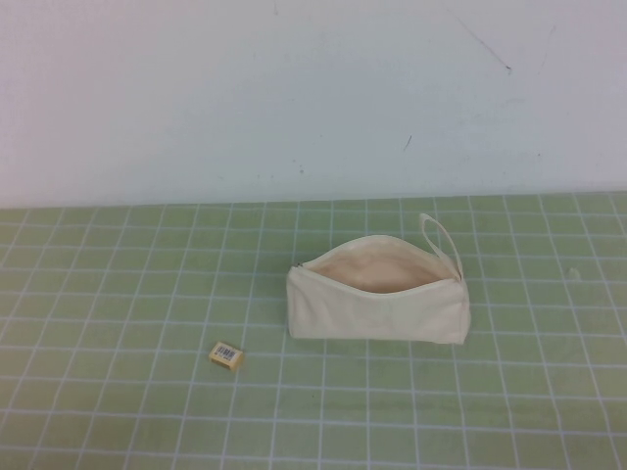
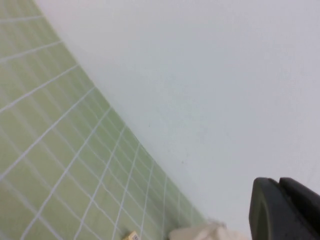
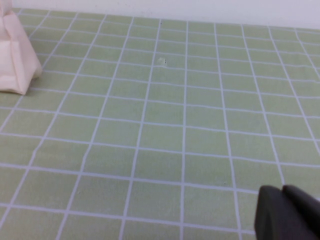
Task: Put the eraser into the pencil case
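Grippers out of the high view: soft cream case (image 1: 377, 305) unzipped on gridded green desk (image 1: 118, 294), boxy tan eraser (image 1: 226, 354) near, left. Left wrist: matte black left gripper (image 2: 286, 210), opening indiscernible. Right wrist: right gripper (image 3: 289, 214) likewise.

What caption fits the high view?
Unzipped cream pencil case on green grid mat, eraser lying apart to its left; neither claw in view.

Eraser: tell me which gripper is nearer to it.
Probably the left. The eraser lies toward the robot's left of the pencil case and shows in the left gripper's wrist view; the right gripper sees only the case's end.
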`<state>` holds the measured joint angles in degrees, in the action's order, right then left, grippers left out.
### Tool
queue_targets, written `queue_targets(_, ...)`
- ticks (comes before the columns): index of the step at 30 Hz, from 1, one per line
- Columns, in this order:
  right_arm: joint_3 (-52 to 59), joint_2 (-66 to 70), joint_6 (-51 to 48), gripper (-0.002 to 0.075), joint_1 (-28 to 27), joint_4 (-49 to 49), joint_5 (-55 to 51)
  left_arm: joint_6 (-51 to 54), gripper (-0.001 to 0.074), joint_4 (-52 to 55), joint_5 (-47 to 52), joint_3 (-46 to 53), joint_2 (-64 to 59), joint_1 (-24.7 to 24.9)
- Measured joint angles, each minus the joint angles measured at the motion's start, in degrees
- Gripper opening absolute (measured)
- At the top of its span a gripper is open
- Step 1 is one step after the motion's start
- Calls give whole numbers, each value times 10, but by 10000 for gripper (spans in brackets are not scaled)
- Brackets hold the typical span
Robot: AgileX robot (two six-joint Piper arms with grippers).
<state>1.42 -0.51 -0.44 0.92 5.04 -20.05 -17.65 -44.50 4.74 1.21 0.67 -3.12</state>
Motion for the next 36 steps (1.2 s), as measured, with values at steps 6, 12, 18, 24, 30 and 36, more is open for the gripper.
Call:
queue_targets(6, 0, 0, 0, -1, 0, 0, 0, 142, -1, 104, 151, -146, -60, 9)
queue_targets(12, 0, 0, 0, -1, 0, 0, 0, 274, -1, 229, 325, -323, -277, 10)
queue_targets(18, 0, 0, 0, -1, 0, 0, 0, 419, -1, 247, 415, -486, -547, 12)
queue_targets(24, 0, 0, 0, -1, 0, 0, 0, 442, -1, 274, 461, -604, -741, 63)
queue_targets(30, 0, 0, 0, -1, 0, 0, 0, 367, -1, 381, 476, -705, -896, 154)
queue_targets(36, 0, 0, 0, -1, 0, 0, 0, 307, -1, 427, 464, -743, -991, 205)
